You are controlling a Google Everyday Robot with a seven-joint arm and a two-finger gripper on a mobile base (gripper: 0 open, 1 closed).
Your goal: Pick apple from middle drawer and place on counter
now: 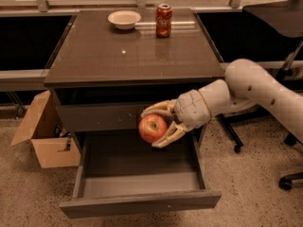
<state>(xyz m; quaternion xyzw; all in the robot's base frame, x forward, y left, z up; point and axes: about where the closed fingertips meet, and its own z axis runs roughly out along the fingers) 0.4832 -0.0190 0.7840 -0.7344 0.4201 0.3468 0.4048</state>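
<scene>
Grey-brown counter (94,56) holds a bowl (124,19) and red can (164,20), while the tool (155,128) clasps the apple (151,126) above the middle drawer (142,203).

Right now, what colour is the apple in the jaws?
The apple is red, partly yellowish (camera view); the gripper holds it over the middle drawer.

No readable text; script on can (164,20) illegible. Pincer (151,129) grips apple (152,126) over drawer (142,200).

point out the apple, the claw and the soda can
apple (152,128), camera view, centre of its red skin
claw (149,129), camera view, midway between fingertips, shut on the apple above the middle drawer (137,183)
soda can (164,21), camera view, middle of its side
</scene>
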